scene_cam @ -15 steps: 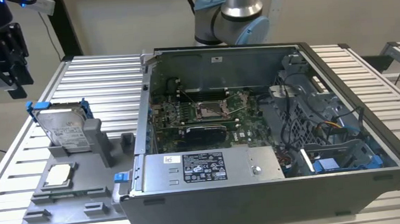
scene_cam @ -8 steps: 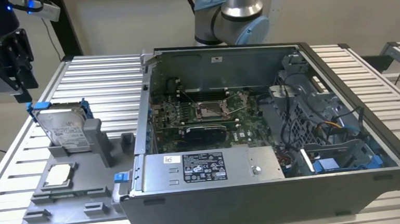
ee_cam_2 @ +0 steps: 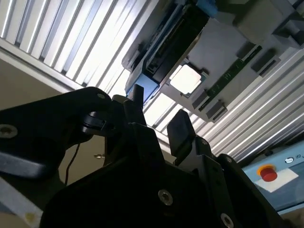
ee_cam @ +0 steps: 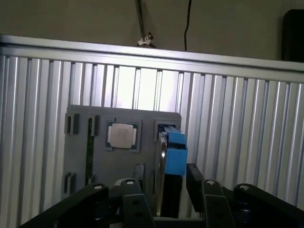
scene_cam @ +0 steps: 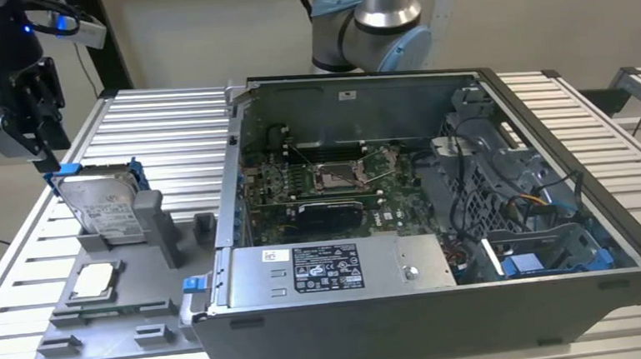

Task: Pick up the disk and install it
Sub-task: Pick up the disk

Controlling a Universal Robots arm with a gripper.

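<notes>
1. Claw: spread and holding nothing. It hangs just above the upper edge of the disk, at the exterior view's left. In the first wrist view the fingers stand on either side of the disk's edge line. Contact cannot be confirmed.
2. Disk: not yet lifted. It stands on edge in a grey fixture on the tabletop, clipped in its blue carrier frame. It is well apart from the open computer case.
3. Risk: the disk stands upright. A closure not squared to it would likely pinch the plastic frame rather than the metal body, and the frame may flex or slip.
4. Risk: a bare chip sits in the same fixture, just beside the disk. A skewed descent could strike the chip or shift the fixture.
5. Risk: loose cables lie inside the case near the blue-trimmed cage. They could snag a carried disk on entry.
6. Surface: ribbed aluminium slats, bright with glare in both wrist views. The grooves could catch a dropped part.
7. Room: a plain beige wall, with a cord hanging behind the tabletop. A red button sits on a neighbouring surface.
</notes>
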